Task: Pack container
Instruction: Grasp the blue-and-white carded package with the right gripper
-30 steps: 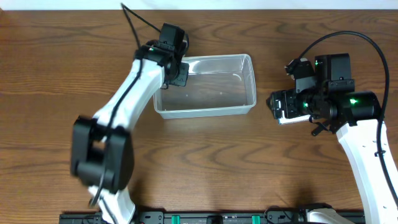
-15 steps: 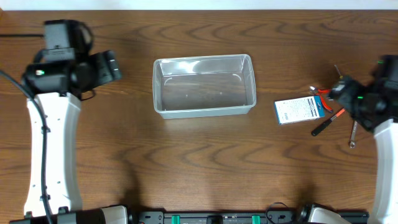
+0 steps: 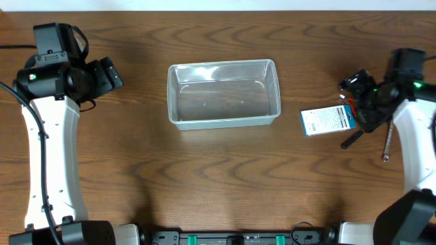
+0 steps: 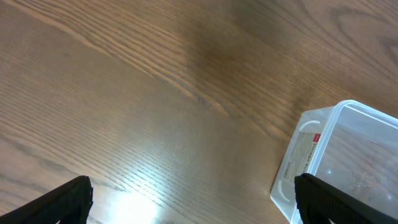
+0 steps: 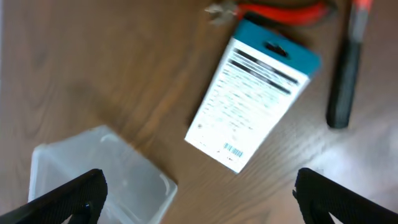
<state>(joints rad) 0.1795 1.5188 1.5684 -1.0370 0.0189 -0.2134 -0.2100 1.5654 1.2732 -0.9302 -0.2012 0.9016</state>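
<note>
The clear plastic container point(image 3: 223, 94) sits mid-table with nothing visible inside. Its corner also shows in the left wrist view point(image 4: 348, 155) and the right wrist view point(image 5: 93, 177). My left gripper point(image 3: 114, 73) hangs open over bare wood well left of the container, its dark fingertips point(image 4: 68, 199) far apart. My right gripper point(image 3: 357, 101) is open above the small tools at the right, just beyond the blue-and-white box point(image 3: 328, 120). From the wrist, that box point(image 5: 255, 93) lies ahead of the wide-spread fingertips point(image 5: 336, 196). Nothing is held.
Red-handled pliers point(image 5: 280, 11) lie past the box and a black-handled screwdriver point(image 5: 342, 81) beside it. A small metal wrench point(image 3: 387, 144) lies near the right edge. Both white arms stand along the table's sides.
The left arm swung away from the container to the far left and its jaws opened. The right arm moved down from over the box, went right, then came back a little toward it.
</note>
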